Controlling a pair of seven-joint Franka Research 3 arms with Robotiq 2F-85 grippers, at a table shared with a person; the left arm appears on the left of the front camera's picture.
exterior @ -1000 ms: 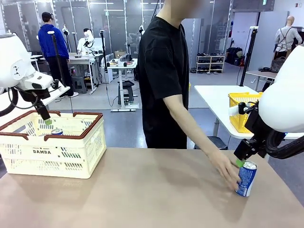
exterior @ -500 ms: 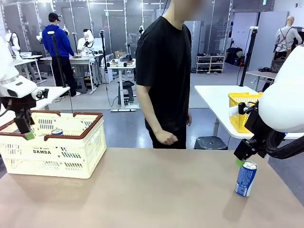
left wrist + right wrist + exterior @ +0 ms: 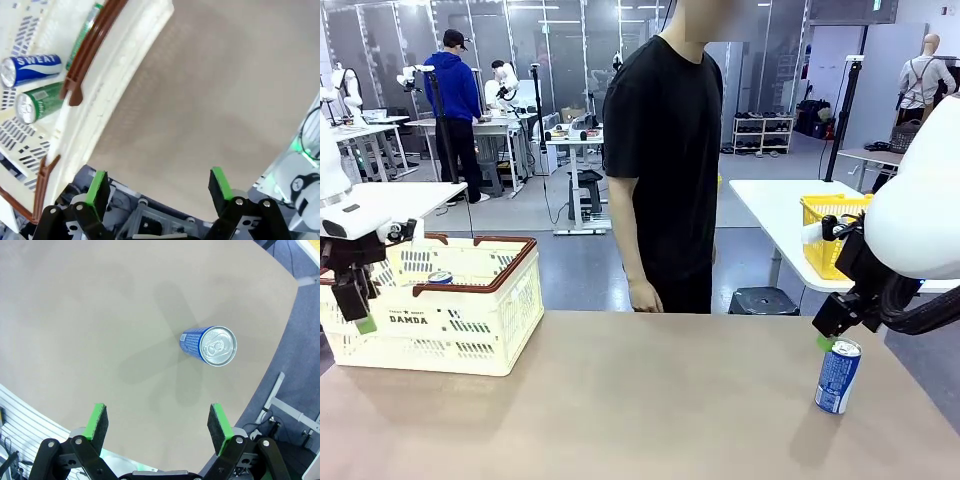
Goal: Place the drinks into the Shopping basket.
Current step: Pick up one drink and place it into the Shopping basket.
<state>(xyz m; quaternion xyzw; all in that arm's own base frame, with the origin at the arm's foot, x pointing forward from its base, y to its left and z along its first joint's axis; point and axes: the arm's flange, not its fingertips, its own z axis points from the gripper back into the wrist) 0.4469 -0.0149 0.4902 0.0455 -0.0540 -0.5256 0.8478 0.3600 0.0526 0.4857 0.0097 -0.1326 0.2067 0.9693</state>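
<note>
A blue Pocari Sweat can (image 3: 838, 375) stands upright near the table's right edge; from above its silver top (image 3: 217, 346) shows. My right gripper (image 3: 825, 338) hangs open just above and left of it, and its fingers (image 3: 159, 424) hold nothing. The cream Shopping basket (image 3: 470, 330) with a brown rim sits at the table's left. Inside it lie a blue can (image 3: 31, 70) and a green can (image 3: 39, 101); another green can (image 3: 86, 34) is partly behind the handle. My left gripper (image 3: 362, 316) is open in front of the basket's left end, over the table edge (image 3: 158, 186).
A person in a black shirt (image 3: 665, 150) stands at the far edge, with a hand (image 3: 645, 297) hanging at the side. A yellow mesh basket (image 3: 832, 228) sits on a white table at the back right. Bare tabletop (image 3: 650, 400) lies between basket and can.
The person's hand let go of the blue can and drew back to the body. My left arm moved from above the basket down and left, past its front left end. The right arm held still.
</note>
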